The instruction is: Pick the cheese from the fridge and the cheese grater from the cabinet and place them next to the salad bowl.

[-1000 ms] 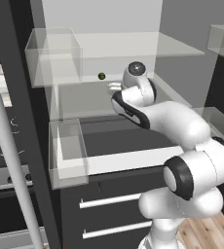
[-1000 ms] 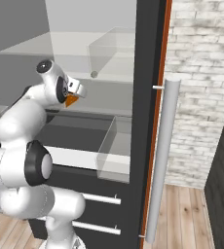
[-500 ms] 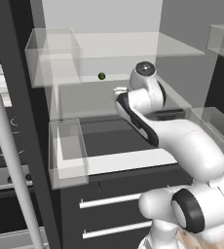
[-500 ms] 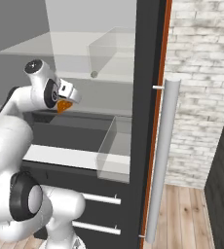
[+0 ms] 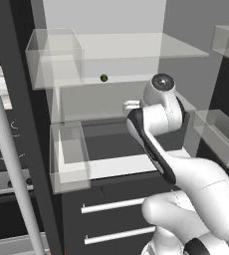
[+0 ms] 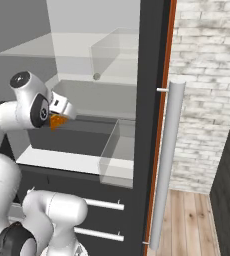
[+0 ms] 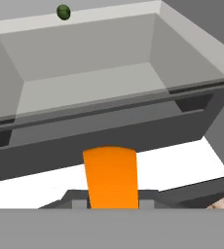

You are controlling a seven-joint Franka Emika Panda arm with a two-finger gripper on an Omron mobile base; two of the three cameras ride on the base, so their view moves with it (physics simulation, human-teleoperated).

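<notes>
My gripper [image 6: 60,118] is shut on the cheese [image 6: 56,122], a small orange wedge held in the air just in front of the open fridge [image 6: 92,100]. In the hand view the cheese [image 7: 110,177] rises as an orange slab between the fingers of the gripper [image 7: 111,203], below the pale drawer [image 7: 99,82] of the fridge [image 7: 192,58]. In the left base view the arm's own links cover the hand in front of the fridge [image 5: 106,55]. The cheese grater, the cabinet and the salad bowl are out of view.
A small dark green ball [image 5: 103,78] [image 6: 96,76] [image 7: 63,11] lies on the glass shelf [image 5: 176,47]. Clear door bins [image 5: 221,134] hang to the right. The fridge door with its long grey handle [image 6: 163,165] stands open at right; a stove [image 5: 2,164] lies left.
The arm has drawn back from the fridge. The hand with the cheese has moved a little left and down in the right base view. The grip is unchanged.
</notes>
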